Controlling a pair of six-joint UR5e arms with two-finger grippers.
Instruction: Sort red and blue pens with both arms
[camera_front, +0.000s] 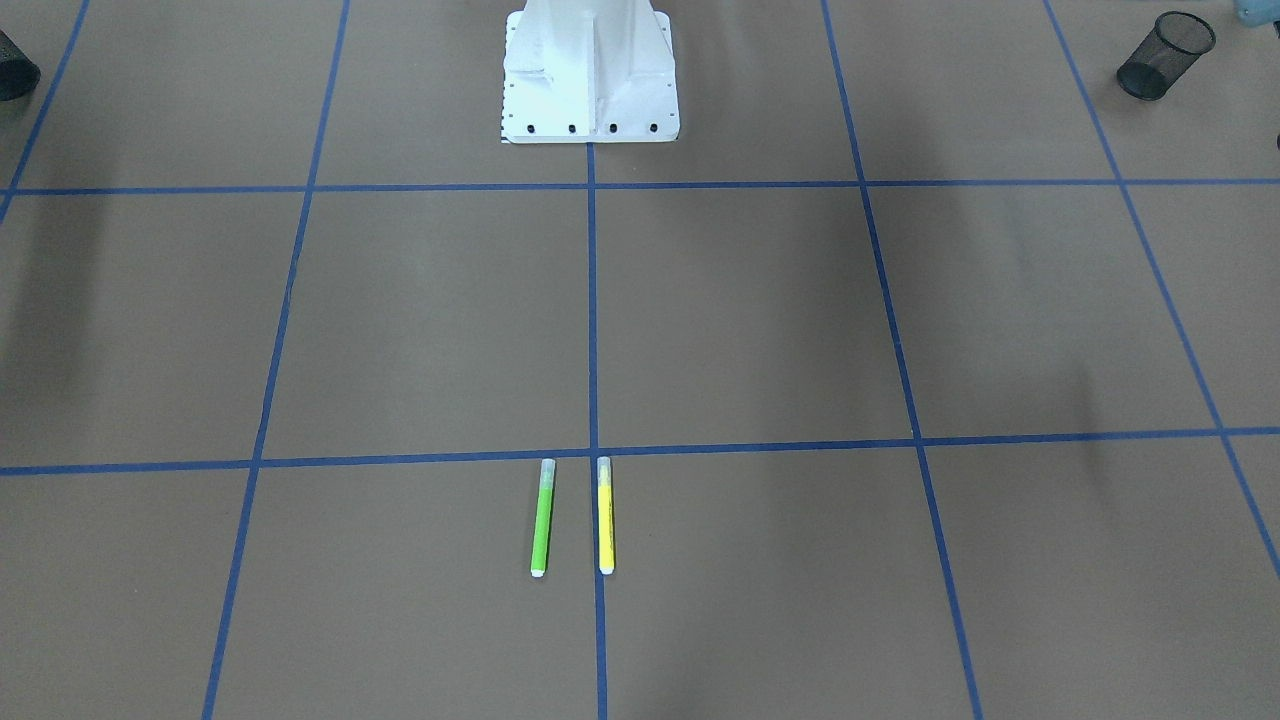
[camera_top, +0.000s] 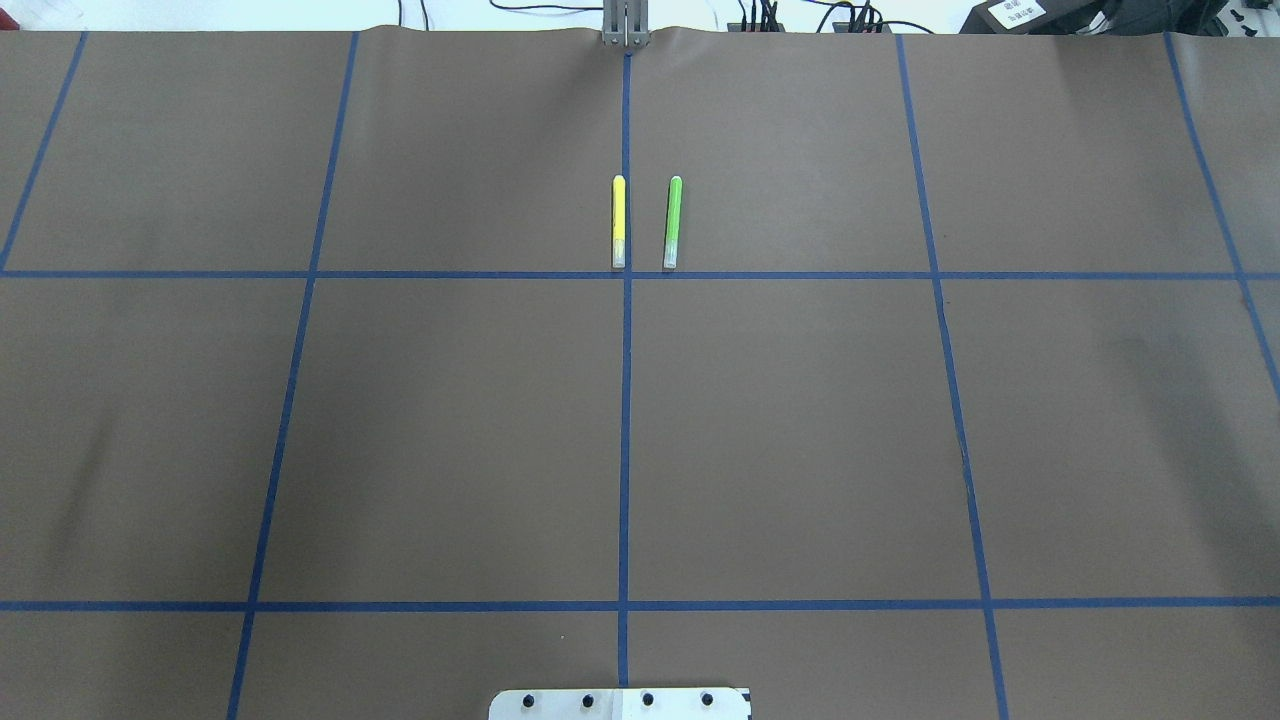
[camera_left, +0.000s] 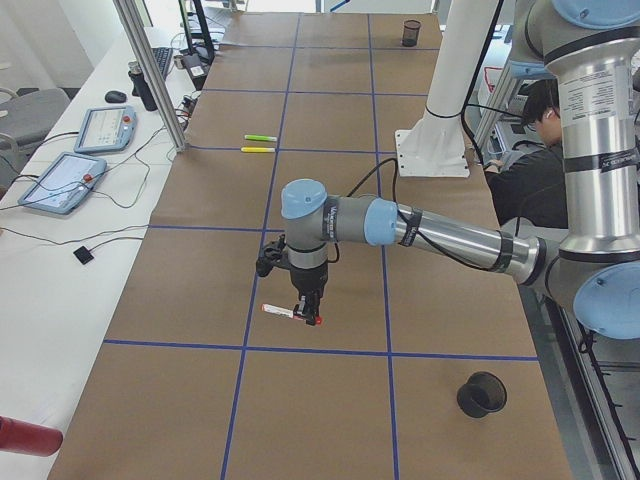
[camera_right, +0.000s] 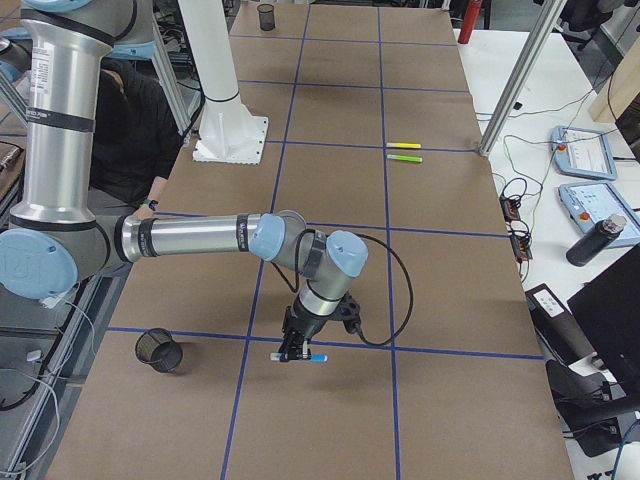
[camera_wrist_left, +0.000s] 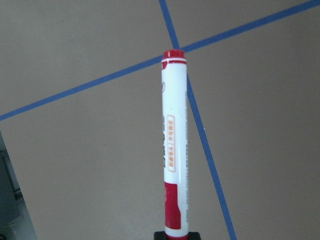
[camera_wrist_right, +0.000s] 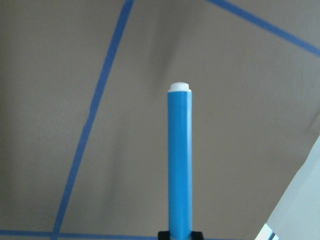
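The red pen, a white marker with a red cap and red end, sticks out from my left gripper, which is shut on its capped end. In the left side view the left gripper holds the red pen level, well above the brown table. The blue pen, with a white end, projects from my right gripper, which is shut on it. In the right side view the right gripper carries the blue pen well above the table.
A green pen and a yellow pen lie side by side near the table's far middle. One black mesh cup stands near the left arm and another black mesh cup near the right arm. A person sits behind the robot's white base.
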